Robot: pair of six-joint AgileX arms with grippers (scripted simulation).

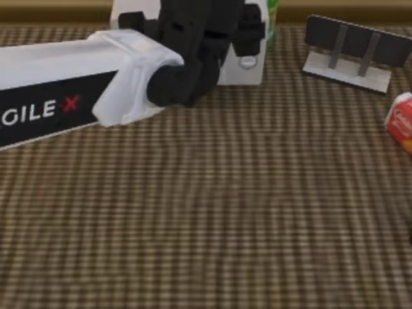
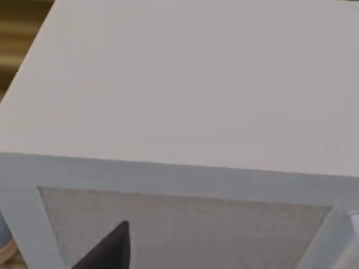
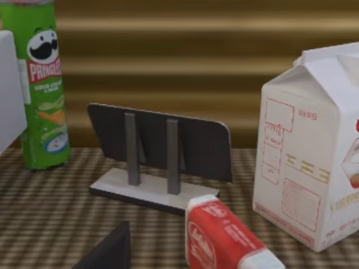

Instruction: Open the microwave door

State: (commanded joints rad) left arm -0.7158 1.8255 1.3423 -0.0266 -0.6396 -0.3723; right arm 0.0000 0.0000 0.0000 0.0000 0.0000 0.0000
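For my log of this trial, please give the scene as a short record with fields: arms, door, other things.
left arm: reaches over the white boxy microwave at the table's far edge
left gripper: one dark finger before the white door with grey mesh window
door: looks closed
right arm: outside the top view
other things: dark slatted rack on grey base, green Pringles can, white carton, red-and-white pack

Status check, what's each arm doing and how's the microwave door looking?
Left gripper over the white boxy microwave, one finger seen. Grey mesh-window microwave door looks shut. Right arm out of top view. Nothing seen blocking.
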